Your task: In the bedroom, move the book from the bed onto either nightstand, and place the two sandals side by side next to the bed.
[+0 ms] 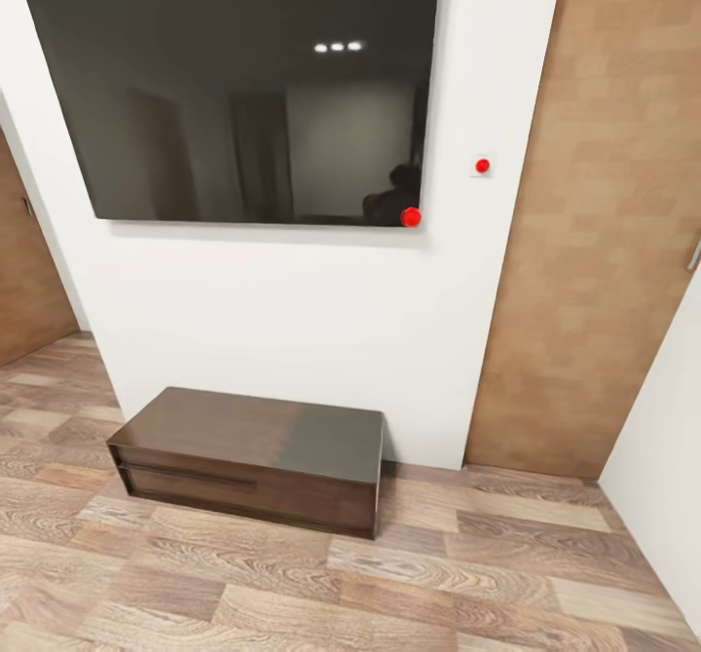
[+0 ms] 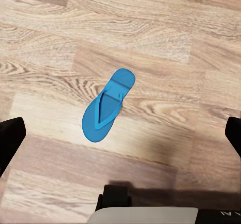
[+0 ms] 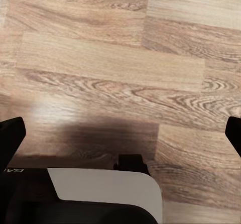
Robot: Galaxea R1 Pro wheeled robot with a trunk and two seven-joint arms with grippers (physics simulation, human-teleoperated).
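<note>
**One sandal under your left wrist, TV wall ahead**

You have one blue sandal [image 2: 108,105] in sight, lying flat and strap-up on the wood-plank floor [image 2: 45,43] below your left gripper [image 2: 120,133]. That gripper's two dark fingertips sit wide apart at the edges of the left wrist view, with nothing between them; the sandal is on the floor beneath, not touched. Your right gripper [image 3: 120,133] is spread the same way over bare planks, holding nothing.

Ahead of you, the head view counts one black wall-mounted TV [image 1: 234,88], one low dark brown bench [image 1: 253,457] standing on the floor against the white wall [image 1: 292,311] beneath it, and two red dots: one at the screen's lower corner [image 1: 411,216], one on a small white wall plate [image 1: 482,165]. A brown wooden panel [image 1: 604,224] flanks the wall on the right side.

Some small lettering shows on the wrist housings, too clipped to read.
</note>
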